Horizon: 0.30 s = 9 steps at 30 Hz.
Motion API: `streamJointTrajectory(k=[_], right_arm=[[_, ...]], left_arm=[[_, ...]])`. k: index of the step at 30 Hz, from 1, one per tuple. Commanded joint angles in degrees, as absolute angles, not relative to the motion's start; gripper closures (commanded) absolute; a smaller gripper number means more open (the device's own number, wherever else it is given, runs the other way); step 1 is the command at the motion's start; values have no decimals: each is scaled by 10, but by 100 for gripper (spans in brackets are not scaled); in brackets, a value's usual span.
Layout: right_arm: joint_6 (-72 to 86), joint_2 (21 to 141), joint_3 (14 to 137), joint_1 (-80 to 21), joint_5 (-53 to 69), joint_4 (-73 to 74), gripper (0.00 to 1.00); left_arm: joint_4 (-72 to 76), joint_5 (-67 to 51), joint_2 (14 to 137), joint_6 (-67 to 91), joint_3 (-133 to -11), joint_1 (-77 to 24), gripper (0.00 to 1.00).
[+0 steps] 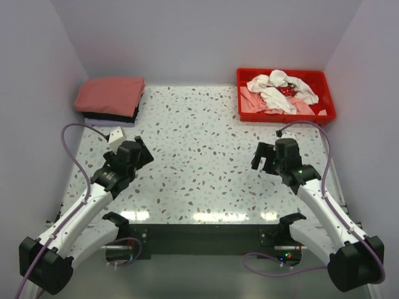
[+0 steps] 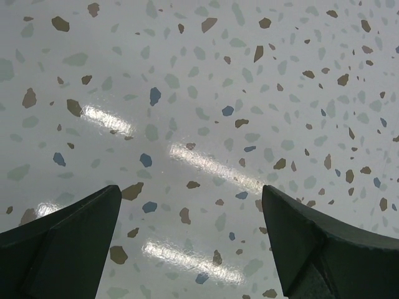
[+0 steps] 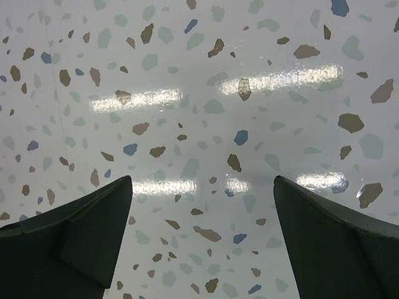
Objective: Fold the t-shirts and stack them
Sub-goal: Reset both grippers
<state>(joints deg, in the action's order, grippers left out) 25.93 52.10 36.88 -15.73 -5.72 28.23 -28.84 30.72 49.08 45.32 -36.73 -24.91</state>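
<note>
Red shirt (image 1: 110, 94), black shirt (image 1: 112, 116) stacked, far-left desk (image 1: 199, 162) corner. White shirt (image 1: 274, 93), pink shirt (image 1: 252, 106), maybe more, unfolded in tray (image 1: 282, 70). Left gripper (image 2: 190, 190), right gripper (image 3: 202, 180) wide, empty.

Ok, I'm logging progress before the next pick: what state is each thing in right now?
Brick-red shirt: folded, topping the stack.
Black shirt: folded, underneath it.
White shirts: crumpled, in the red tray.
Pink shirt: crumpled, partly beneath them.
Left pincer: open, empty.
Right pincer: open, empty.
</note>
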Motion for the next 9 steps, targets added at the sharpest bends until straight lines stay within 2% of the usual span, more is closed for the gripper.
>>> streamJointTrajectory(k=[1,9], right_arm=[[273,508,360,-156,-86,260,1],[272,482,346,-156,-88,253,1]], left_arm=[[-308,353,482,482,-371,-252,0],[-337,367,475,510,-377,-253,0]])
